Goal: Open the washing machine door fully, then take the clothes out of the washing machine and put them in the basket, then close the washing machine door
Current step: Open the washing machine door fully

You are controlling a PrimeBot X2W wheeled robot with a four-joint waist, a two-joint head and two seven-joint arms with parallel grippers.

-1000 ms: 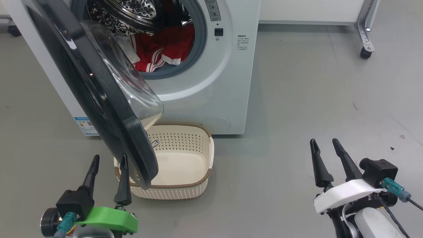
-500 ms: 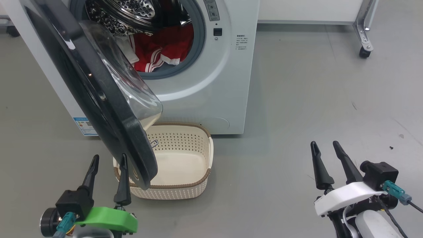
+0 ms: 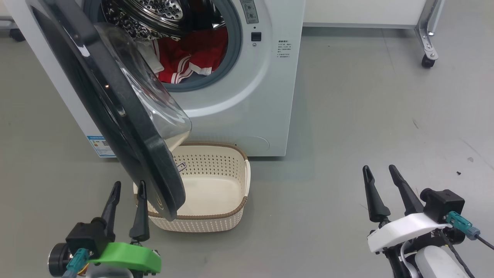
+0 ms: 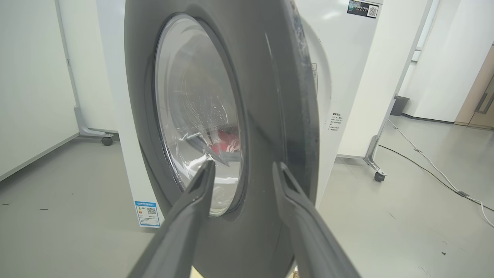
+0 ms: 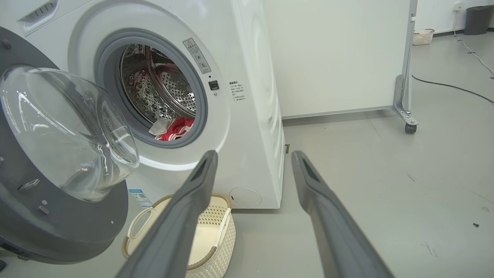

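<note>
**Left tool** (image 3: 129, 183): two dark fingers spread, nothing between them, tips aimed at the lower edge of the washing machine door (image 3: 127, 127). In the head view its right finger overlapped the black rim; whether they touched could not be told. In the left wrist view the rim and the glass bowl (image 3: 154, 96) stood straight ahead of the tips, with red showing dimly through the glass.

**Door:** hung partway out across the port, its bowl bulging to the right of the left tool.

**Basket** (image 3: 216, 216): sat on the floor (image 3: 347, 116) just right of and beyond the left tool. Its near left corner was tucked under the door's lower rim, and its far side was close before the washing machine (image 3: 247, 108). The cream bottom was in plain sight, with a small tag (image 3: 180, 167) on the inner wall.

**Further ahead and above:** the port was ringed by the grey ring (image 3: 233, 38). The clothes (image 3: 193, 54) lay inside the perforated steel drum (image 3: 162, 11), red with white stripes and a white piece at their left. They were heaped low against the ring's bottom lip. A blue label (image 3: 101, 146) sat low on the machine's front, ahead-left of the left tool.

**Right tool** (image 3: 378, 166): fingers spread and pinching nothing, over the grey floor well to the right of basket and machine. In the right wrist view the port lay ahead-left of its tips, with the basket low beside its left finger. A wheeled metal leg (image 3: 426, 46) stood far ahead to its right.
</note>
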